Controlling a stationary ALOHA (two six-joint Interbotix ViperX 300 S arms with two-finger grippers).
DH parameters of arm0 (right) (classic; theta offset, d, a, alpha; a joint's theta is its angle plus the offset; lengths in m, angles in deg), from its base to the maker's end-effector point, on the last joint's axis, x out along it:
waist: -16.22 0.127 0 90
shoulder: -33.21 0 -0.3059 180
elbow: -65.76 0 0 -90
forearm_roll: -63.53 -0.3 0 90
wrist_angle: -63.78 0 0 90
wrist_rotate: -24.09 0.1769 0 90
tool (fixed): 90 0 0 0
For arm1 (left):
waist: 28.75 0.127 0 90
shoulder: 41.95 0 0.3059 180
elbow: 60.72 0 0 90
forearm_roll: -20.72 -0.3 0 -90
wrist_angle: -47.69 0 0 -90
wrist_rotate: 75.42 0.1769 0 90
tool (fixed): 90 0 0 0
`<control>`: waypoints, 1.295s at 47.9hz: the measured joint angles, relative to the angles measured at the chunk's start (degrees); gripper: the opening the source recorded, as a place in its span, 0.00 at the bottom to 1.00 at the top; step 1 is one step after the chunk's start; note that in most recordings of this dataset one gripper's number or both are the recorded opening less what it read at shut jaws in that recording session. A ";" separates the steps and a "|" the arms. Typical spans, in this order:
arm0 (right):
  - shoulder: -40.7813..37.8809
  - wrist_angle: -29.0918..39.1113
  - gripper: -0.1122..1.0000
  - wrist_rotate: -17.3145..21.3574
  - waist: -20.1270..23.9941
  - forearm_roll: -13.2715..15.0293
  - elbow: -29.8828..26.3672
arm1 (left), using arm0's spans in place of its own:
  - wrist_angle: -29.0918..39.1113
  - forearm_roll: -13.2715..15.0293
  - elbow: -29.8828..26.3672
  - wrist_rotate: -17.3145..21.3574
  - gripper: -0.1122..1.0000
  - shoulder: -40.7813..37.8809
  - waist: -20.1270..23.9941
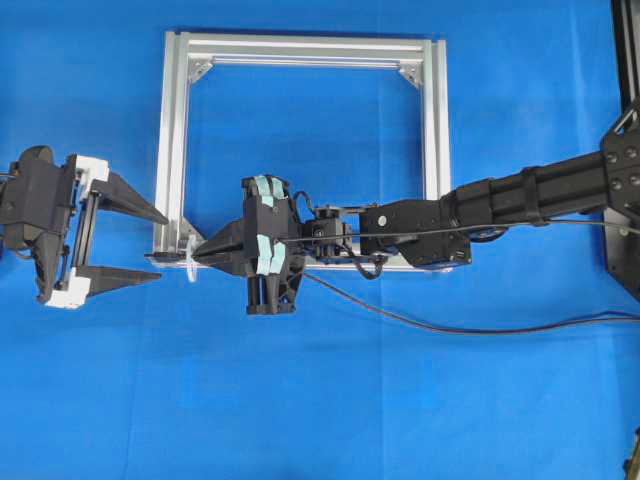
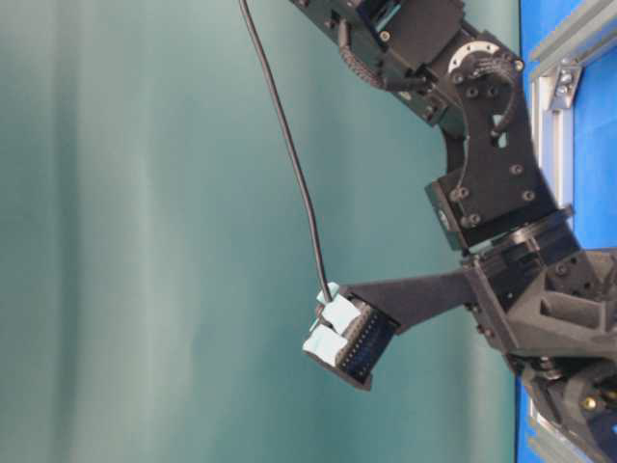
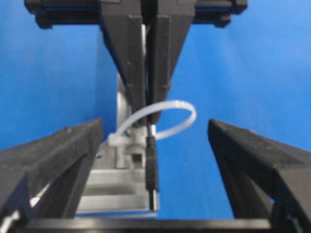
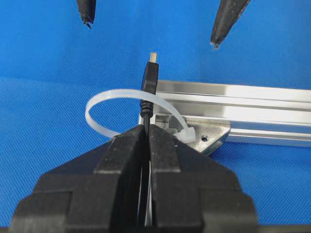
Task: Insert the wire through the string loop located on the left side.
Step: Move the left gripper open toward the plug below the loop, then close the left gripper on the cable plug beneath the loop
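**Desk:** What is the right end effector (image 4: 146,133) doing?

**Photographer:** It is closed tight on the wire (image 4: 149,80), its two black fingers (image 4: 124,155) pressed together around the cable just behind the slim plug. In the right wrist view the plug sticks out past the fingertips, silvery tip forward, and crosses the band of the string loop (image 4: 104,99). Whether the plug passes through the ring or only in front of it cannot be told from that view.

**Desk:** And the left end effector (image 1: 150,243)?

**Photographer:** Spread wide and holding nothing. From overhead, its two pointed fingers (image 1: 135,200) stand well apart, to the left of the loop and clear of it. In the left wrist view they frame the plug on either side without touching it.

**Desk:** Where does the loop sit?

**Photographer:** The whitish, translucent ring is fastened at the lower left corner of the aluminium frame (image 1: 300,45), jutting out past that corner. The right end effector's tips meet it there.

**Desk:** And beyond the loop?

**Photographer:** The wire runs back from the loop along the right arm (image 1: 530,195), then curves across the blue table (image 1: 320,400) below the frame toward the right edge.
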 measured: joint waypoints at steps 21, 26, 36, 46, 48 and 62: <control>0.09 -0.09 0.01 0.00 0.00 0.00 0.00 | 0.62 -0.09 -1.05 0.09 0.92 -8.88 -0.18; 0.00 -0.09 0.01 0.00 0.00 0.00 0.00 | 0.62 0.00 -2.02 0.09 0.92 -11.07 -0.18; 0.00 -0.09 0.01 0.00 0.00 0.00 0.00 | 0.62 0.00 -2.20 0.09 0.92 -11.43 -0.18; 0.00 -0.09 0.01 0.00 0.00 0.00 0.00 | 0.62 -0.09 -2.20 0.00 0.92 -11.43 -0.18; 0.00 -0.09 0.01 0.00 0.00 0.00 -0.09 | 0.70 0.00 -2.20 0.09 0.92 -11.43 -0.26; 0.09 -0.09 0.01 0.00 0.00 0.00 0.00 | 0.79 -0.09 -2.29 0.18 0.92 -11.43 -0.18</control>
